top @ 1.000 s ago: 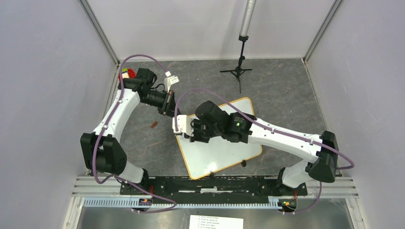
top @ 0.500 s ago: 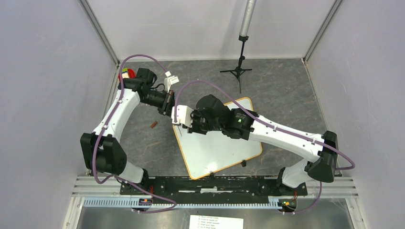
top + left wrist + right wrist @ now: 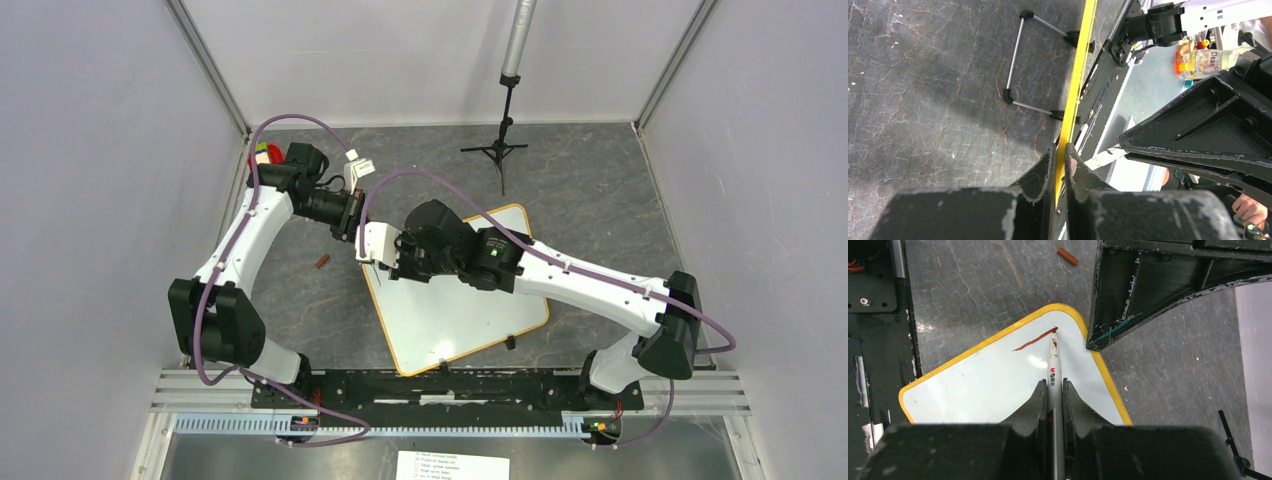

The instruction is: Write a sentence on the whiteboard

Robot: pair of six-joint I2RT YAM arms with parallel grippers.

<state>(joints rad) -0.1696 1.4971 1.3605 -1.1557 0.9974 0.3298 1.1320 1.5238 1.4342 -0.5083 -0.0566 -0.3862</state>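
On the dark grey worktop (image 3: 600, 200), a little right of the middle, the whiteboard (image 3: 470, 310) stands tilted on folding legs, turned at an angle so that one rounded corner points toward the left arm. The left fingers (image 3: 1040, 172) are closed on its thin yellow rim near this corner. I think they pinch it there so that the board does not slide or turn under the pressure of writing. The right fingers (image 3: 1035, 400) are closed tightly around the barrel of a marker (image 3: 1054, 365), which sticks out straight in front of them. Its tip touches the white surface just inside the corner. Of the sentence (image 3: 1034, 340) there is only one short brownish-red stroke, and the tip rests at the end of it. Starting so close to the corner leaves nearly the whole board free for the words, which I believe is the reason. A small brownish cap (image 3: 322, 262), probably from the marker, lies on the worktop left of the board and apart from it. The worktop looks like scuffed stone with fine pale veins. Plain light grey walls (image 3: 100, 200) close the space on three sides, and a small black tripod stand (image 3: 500, 150) is at the far side.
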